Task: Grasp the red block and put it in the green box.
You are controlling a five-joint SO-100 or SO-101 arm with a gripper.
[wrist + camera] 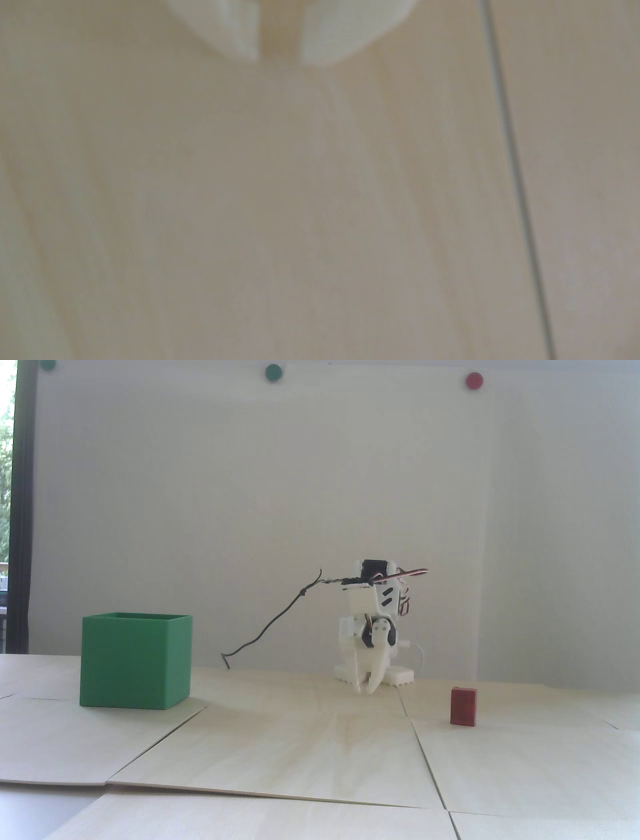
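Observation:
In the fixed view the red block stands upright on the wooden table at the right. The green box sits at the left, its top open. The white arm is folded low at the back centre. My gripper points down, just above the table, between the two objects and well apart from both. In the wrist view the gripper shows at the top edge as two blurred white fingertips with a narrow gap and bare wood between them. It holds nothing. Block and box are out of the wrist view.
The table is made of light wooden boards with seams; one seam runs down the right of the wrist view. A black cable droops from the arm toward the box. Round green and red dots are on the wall.

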